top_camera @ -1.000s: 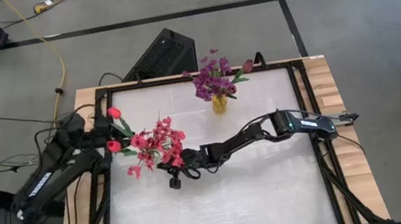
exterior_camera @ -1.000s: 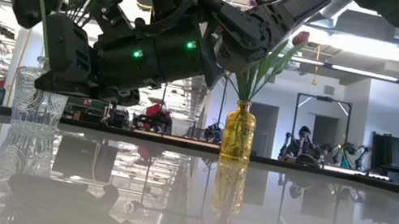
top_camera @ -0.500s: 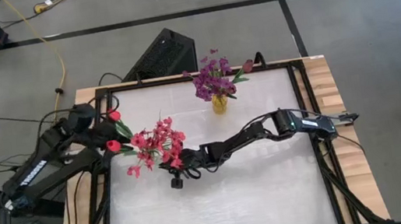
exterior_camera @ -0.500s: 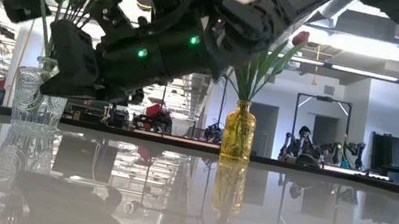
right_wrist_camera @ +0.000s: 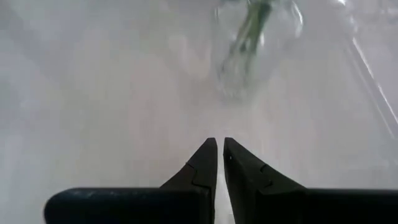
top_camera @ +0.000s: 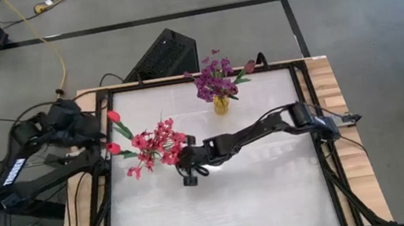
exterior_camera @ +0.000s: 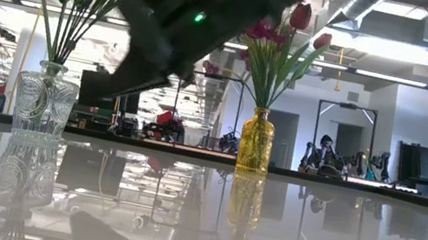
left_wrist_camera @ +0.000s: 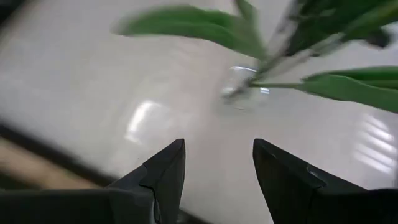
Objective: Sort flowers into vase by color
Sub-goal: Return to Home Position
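Pink flowers [top_camera: 157,144], clustered, green-stemmed, upright

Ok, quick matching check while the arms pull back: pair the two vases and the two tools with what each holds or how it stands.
Things:
1. clear vase
2. yellow vase
3. left tool
4. right tool

States:
A. shut, empty
B. holds purple flowers
C. open, empty
D. holds pink-red flowers

Pairs: 1-D, 2-B, 3-C, 4-A
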